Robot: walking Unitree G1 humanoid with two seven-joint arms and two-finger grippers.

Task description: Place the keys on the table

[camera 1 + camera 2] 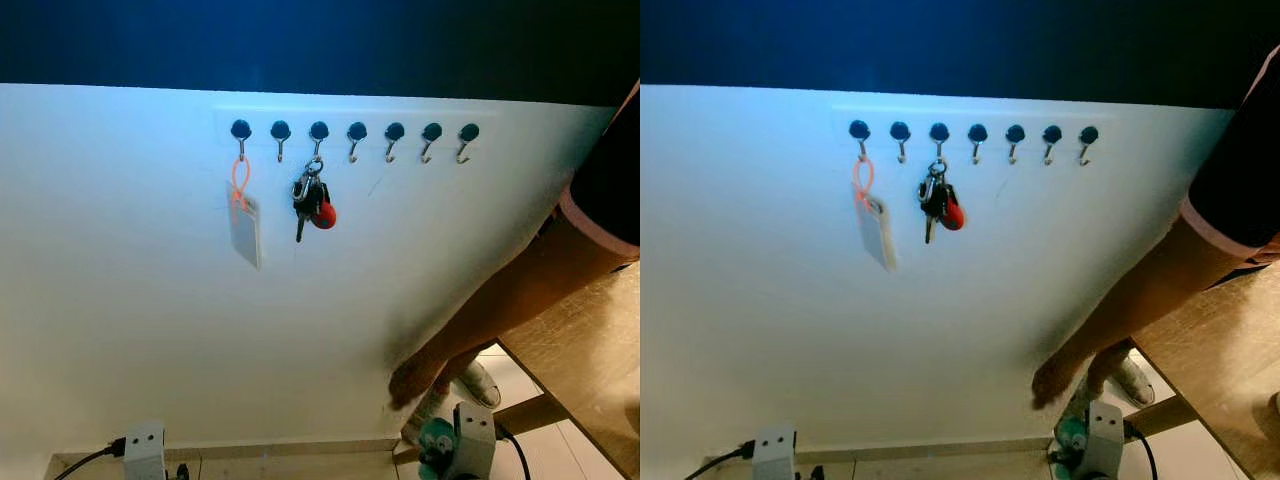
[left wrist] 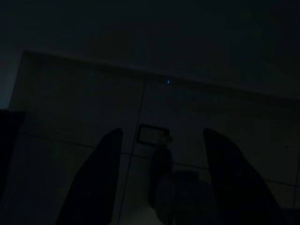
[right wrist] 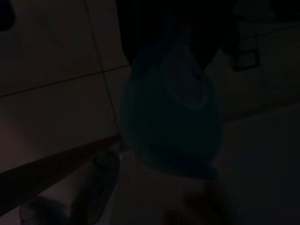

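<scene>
A bunch of keys (image 1: 310, 203) with a red fob hangs from the third hook of a hook rail (image 1: 355, 131) on the white wall. The bunch is also in the right eye view, keys (image 1: 938, 207). Both my arms hang low at the bottom edge, far below the keys: left arm (image 1: 145, 450) and right arm (image 1: 472, 440). In the dark left wrist view my left gripper (image 2: 162, 133) is open, with floor tiles between its fingers. The right wrist view is very dark; a teal rounded shape (image 3: 173, 108) can be made out there over the floor.
A white card on an orange loop (image 1: 243, 222) hangs from the first hook. A person's arm (image 1: 500, 310) reaches down along the wall at the right, above a shoe (image 1: 480, 382). A wooden table (image 1: 590, 350) stands at the right edge.
</scene>
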